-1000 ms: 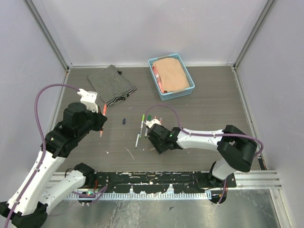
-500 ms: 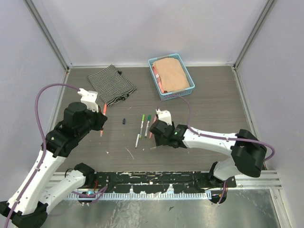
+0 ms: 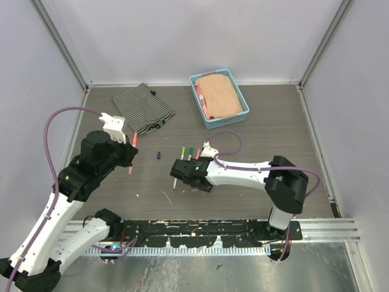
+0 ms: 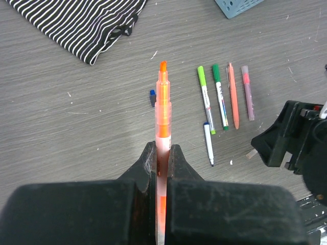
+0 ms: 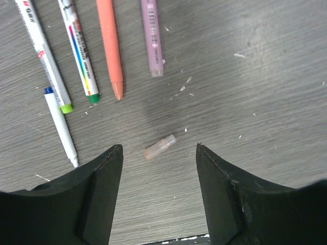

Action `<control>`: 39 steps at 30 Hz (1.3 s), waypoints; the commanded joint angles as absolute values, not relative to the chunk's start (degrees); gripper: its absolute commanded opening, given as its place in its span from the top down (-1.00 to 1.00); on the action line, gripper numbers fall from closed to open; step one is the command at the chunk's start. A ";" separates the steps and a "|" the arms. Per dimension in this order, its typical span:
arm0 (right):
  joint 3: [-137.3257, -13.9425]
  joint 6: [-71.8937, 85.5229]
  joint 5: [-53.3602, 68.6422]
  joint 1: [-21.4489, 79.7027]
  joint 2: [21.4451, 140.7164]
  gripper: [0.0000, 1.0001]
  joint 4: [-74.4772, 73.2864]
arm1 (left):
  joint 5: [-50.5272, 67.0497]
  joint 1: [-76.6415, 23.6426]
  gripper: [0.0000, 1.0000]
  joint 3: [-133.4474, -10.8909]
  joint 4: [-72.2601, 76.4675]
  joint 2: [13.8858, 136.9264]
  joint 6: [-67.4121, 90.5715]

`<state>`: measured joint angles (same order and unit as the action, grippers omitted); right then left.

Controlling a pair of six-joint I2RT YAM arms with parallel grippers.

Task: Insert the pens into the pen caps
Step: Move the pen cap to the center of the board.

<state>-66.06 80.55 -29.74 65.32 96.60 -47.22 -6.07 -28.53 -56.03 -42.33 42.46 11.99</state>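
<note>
fingers (image 5: 97,194) of the right gripper (image 5: 158,151): standing well apart with nothing between them, and widening over the last second.
fingers (image 4: 148,162) of the left gripper (image 4: 162,153): pressing tight on the orange pen (image 4: 162,109), gripping its body while the bare tip is pointing toward the far edge of the desk (image 3: 273,134).
just changed: the right arm is swinging leftward across the middle of the desk, ending up over the near ends of the row of pens; the left arm is staying put above the left side.
what that means: the right gripper is, by my reading, lining up over the pale pink cap (image 5: 159,145) to pick it up; no cap is being held yet, so the orange pen is waiting.
pale pink cap: lying on its side, alone, on the near-edge side of the pink pen (image 5: 151,35) and apart from it; looking short and translucent.
other pens: lying side by side mid-desk, namely the orange-red pen (image 5: 110,46), the light-green-ended pen (image 5: 43,56), the dark-green-ended pen (image 5: 76,51) and the shorter blue-ended pen (image 5: 60,125).
dark blue cap (image 4: 152,96): sitting left of the row, untouched.
progress: looking early; the light-green-ended and dark-green-ended pens are wearing their caps.
</note>
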 commanded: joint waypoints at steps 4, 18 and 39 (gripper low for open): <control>-68.32 92.97 -28.80 65.84 99.38 -0.26 -51.88 | -5.38 -28.30 1.00 -55.15 -40.21 41.25 11.30; -67.51 93.15 -26.39 65.74 103.53 -0.16 -48.63 | -5.55 -28.30 1.00 -54.87 -40.25 41.12 11.28; -65.65 84.04 -25.76 65.75 103.81 0.59 -43.18 | -6.26 -28.33 1.00 -55.01 -40.59 40.75 11.26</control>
<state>-67.53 88.14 -24.80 65.82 105.38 -47.40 -5.93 -28.53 -55.18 -42.28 41.34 11.97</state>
